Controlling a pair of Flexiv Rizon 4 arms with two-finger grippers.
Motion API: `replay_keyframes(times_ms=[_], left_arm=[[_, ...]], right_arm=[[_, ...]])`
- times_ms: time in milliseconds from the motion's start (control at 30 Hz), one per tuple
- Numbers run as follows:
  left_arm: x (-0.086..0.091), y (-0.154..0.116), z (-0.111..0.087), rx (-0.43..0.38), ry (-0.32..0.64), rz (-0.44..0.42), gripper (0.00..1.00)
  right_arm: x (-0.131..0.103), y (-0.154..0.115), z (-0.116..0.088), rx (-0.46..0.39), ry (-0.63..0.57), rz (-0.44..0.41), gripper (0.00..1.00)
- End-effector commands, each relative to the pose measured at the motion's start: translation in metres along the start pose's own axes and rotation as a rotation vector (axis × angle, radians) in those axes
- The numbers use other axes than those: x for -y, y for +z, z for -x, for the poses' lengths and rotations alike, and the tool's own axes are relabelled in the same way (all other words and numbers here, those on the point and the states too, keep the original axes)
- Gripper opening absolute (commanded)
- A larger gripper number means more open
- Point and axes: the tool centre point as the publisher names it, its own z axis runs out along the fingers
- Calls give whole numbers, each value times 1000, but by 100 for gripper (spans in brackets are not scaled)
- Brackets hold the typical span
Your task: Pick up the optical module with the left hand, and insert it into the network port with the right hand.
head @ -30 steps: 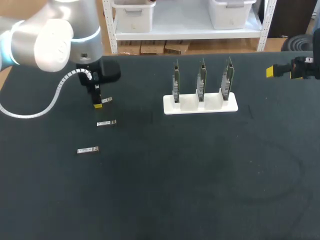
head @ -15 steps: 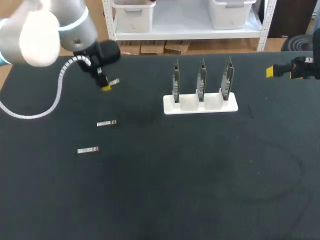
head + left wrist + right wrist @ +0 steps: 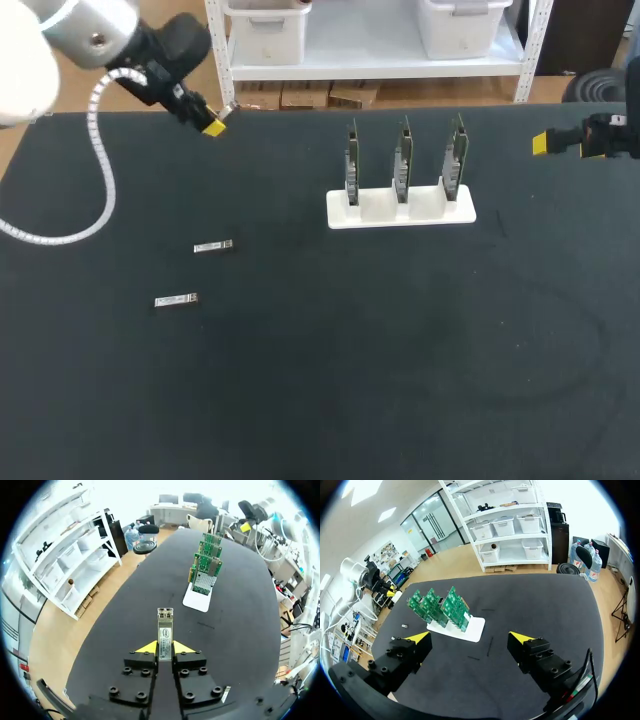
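The yellow fingertips [image 3: 146,647] of the left gripper [image 3: 165,649] press from both sides on the rear end of the optical module [image 3: 165,627]. This slim silver piece sticks straight out ahead of them, its metal-framed end farthest from the gripper. A white label with dark print runs along its upper face, too small to read. Gripper and module hang in the air over the far-left part of the black table [image 3: 350,380]. On the left, a spare module [image 3: 213,246] and, nearer, a second spare module [image 3: 176,300] lie flat, their white labels unreadable. At the far middle a white stand [image 3: 400,214] holds three upright green network cards [image 3: 404,155] in a row. At the far right, well apart from the stand, the right gripper [image 3: 470,640] has its fingers spread wide, holding nothing
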Motion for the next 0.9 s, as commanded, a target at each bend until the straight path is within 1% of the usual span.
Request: replay_keyframes(times_ms=[33,100,133,167,233,333,400,500,533,633,700,733,900], left_arm=[[6,-4,-7,141,3,12,0],[6,-4,-7,141,3,12,0],[6,-8,-10,145,-8,22,0],[9,-14,-9,162,-10,18,0],[14,-25,0,211,-24,25,0],[25,-40,21,309,-58,-10,0],[33,-45,33,349,-77,-46,0],[45,-51,50,413,-118,-121,0],[50,-54,55,441,-112,-150,0],[64,-60,68,487,-84,-178,0],[68,-64,72,523,-62,-163,0],[69,-64,73,533,-52,-147,0],[69,-64,73,533,-52,-147,0]], right_arm=[[0,0,0,0,0,0,100],[0,0,0,0,0,0,100],[0,0,0,0,0,0,100],[0,0,0,0,0,0,100],[0,0,0,0,0,0,100],[0,0,0,0,0,0,100],[0,0,0,0,0,0,100],[0,0,0,0,0,0,100],[0,0,0,0,0,0,100],[0,0,0,0,0,0,100],[0,0,0,0,0,0,100],[0,0,0,0,0,0,100],[0,0,0,0,0,0,100]])
